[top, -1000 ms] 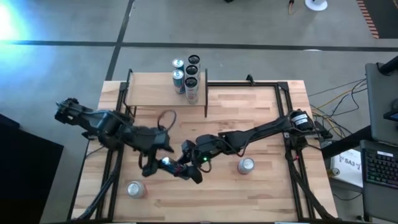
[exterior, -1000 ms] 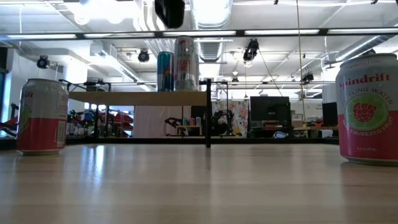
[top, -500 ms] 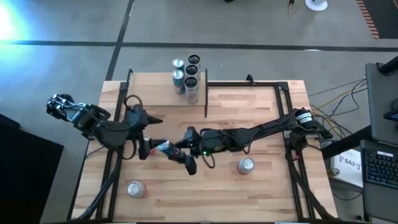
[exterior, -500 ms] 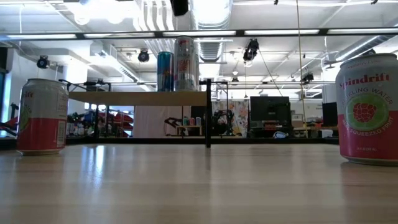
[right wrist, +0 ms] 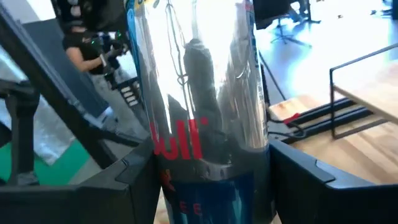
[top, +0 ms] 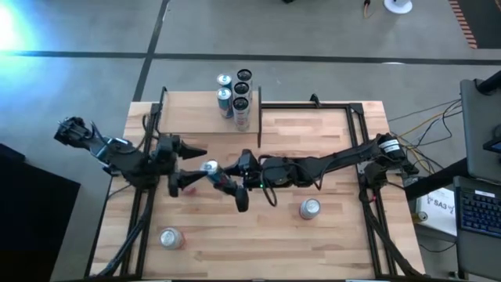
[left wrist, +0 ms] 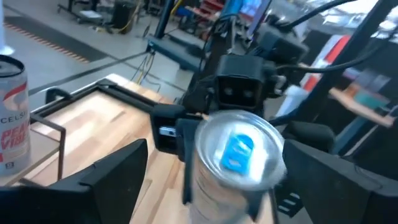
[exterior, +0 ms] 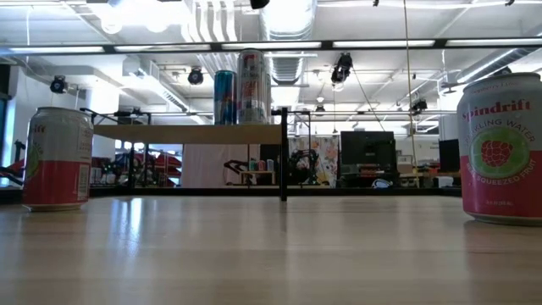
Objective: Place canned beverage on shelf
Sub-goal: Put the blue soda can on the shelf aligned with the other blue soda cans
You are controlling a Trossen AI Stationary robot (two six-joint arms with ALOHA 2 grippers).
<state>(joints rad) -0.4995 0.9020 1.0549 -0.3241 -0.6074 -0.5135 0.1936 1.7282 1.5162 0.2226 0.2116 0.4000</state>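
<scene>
High view: at frame centre the right tool (top: 221,177) clamps a slim silver-and-blue aluminium can (top: 210,169); the left tool (top: 188,166) stands spread beside it. Right wrist view: the can (right wrist: 199,106) looks light, stiff and slippery, best gripped mid-body.

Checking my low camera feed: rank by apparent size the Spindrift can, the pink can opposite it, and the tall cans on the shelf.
1. Spindrift can: looks largest, likely because it stands nearest the camera.
2. Pink-banded can.
3. Tall cans on the shelf: look smallest, being farther back; true sizes cannot be compared.
</scene>
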